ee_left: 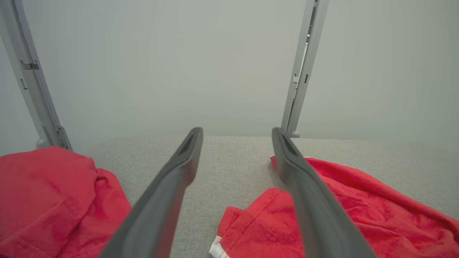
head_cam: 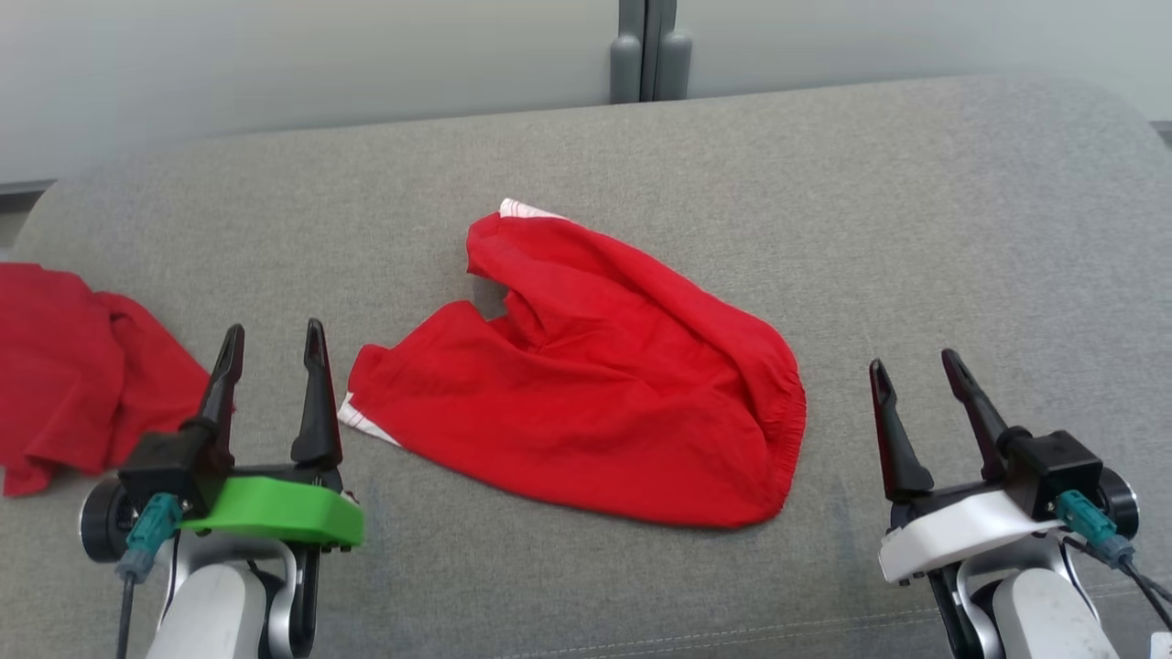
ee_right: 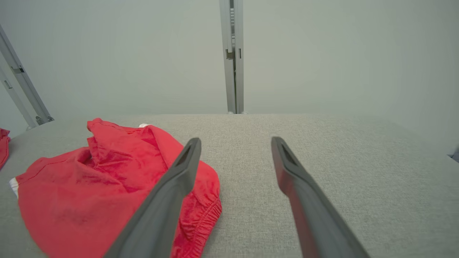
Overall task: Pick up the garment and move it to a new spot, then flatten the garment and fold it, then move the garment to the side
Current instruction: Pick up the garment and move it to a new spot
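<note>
Red, thin woven shorts [head_cam: 586,384] with white trim lie crumpled at the middle of the grey upholstered surface [head_cam: 916,201], between my two end effectors. The left end effector [head_cam: 275,331], just beside the near-left leg hem [head_cam: 362,423], stands wide and empty. The right end effector [head_cam: 914,359], apart from the gathered elastic waistband [head_cam: 792,403], is wide and empty too. I judge the cloth light, limp and likely to slide and bunch, so I'd pinch the doubled hem and the waistband. A second crumpled red cloth [head_cam: 64,366] lies at the left edge.
</note>
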